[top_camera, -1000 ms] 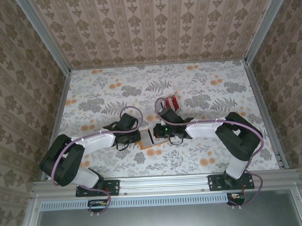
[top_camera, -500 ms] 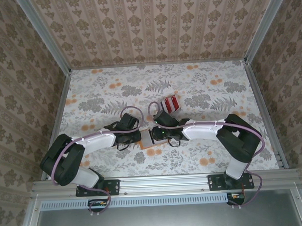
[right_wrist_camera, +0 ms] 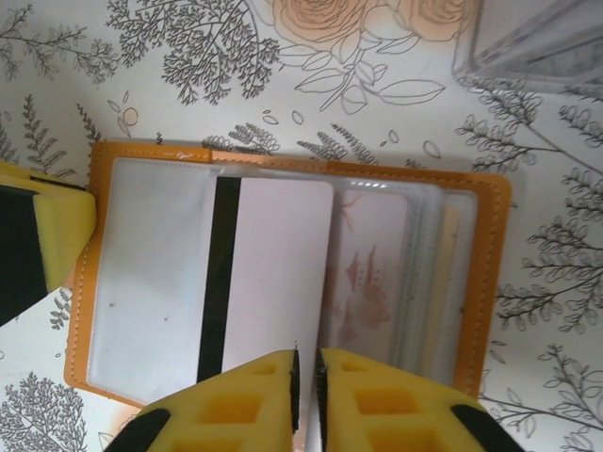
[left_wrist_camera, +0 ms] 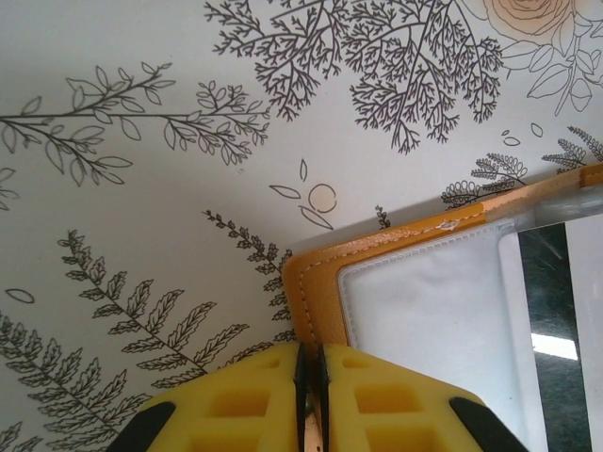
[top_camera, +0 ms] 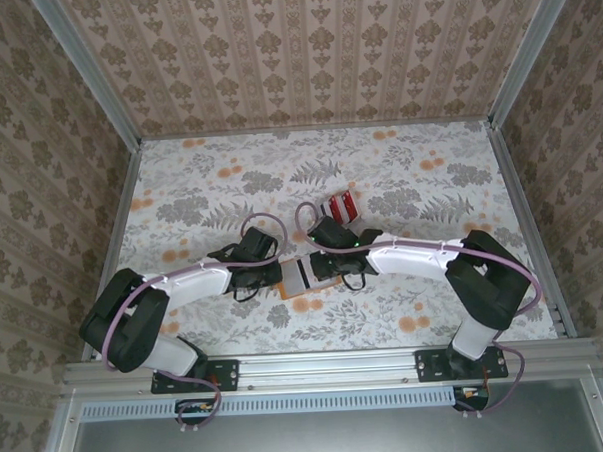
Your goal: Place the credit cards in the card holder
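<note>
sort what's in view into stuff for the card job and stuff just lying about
For the job:
- card holder, lying open
- white black-striped card, partly in it
- red cards, further back
- left fingers, pinching the holder's corner
- right fingers, closing at the white card's edge

Just there:
- clear slotted stand
- floral table cover

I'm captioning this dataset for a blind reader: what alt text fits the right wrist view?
An open orange card holder lies on a floral tablecloth, a white credit card with a black stripe lying across its clear pockets. The right gripper, jaws nearly together, sits at the card's near edge; the left gripper pinches the holder's left edge.
</note>
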